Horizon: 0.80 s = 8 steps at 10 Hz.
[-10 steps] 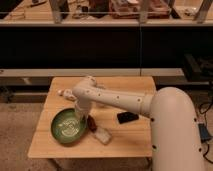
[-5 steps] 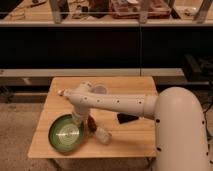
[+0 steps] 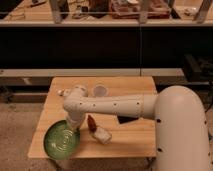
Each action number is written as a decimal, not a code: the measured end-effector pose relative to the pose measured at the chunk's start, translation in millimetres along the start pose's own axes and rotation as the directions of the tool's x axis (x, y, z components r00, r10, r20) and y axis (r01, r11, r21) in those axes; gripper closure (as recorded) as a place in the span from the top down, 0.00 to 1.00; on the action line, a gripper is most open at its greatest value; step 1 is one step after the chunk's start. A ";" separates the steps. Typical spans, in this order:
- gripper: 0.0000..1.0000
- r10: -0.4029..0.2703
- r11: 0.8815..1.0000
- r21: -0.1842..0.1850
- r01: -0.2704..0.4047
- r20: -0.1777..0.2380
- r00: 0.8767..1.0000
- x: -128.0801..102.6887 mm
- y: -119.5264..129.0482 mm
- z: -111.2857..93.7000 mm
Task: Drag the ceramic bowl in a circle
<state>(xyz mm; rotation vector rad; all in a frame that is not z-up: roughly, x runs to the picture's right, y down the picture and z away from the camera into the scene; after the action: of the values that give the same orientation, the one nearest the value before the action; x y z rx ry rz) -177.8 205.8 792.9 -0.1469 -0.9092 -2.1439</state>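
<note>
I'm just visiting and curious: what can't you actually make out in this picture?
Camera view: how the claw, at the ceramic bowl's rim, touches it; the arm covers that.
Dark thing on the table: mostly behind the arm.
Shelf clutter: cut off by top edge, blurred.

my gripper sits at far-right rim of ceramic bowl, bowl at front-left table corner; red item and white block just right of it, white cup further back
</note>
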 end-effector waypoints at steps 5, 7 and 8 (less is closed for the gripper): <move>0.00 -0.085 0.996 -0.002 0.085 0.036 0.996 31.2 -40.5 -4.0; 0.00 -0.120 0.993 -0.002 0.120 0.054 0.991 50.9 -55.9 -3.7; 0.00 -0.135 0.991 -0.001 0.136 0.060 0.989 61.7 -61.0 -3.8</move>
<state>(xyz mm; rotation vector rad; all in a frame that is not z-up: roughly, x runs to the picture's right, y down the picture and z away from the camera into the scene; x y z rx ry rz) -262.4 191.3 779.4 -0.1567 -0.9724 -2.2783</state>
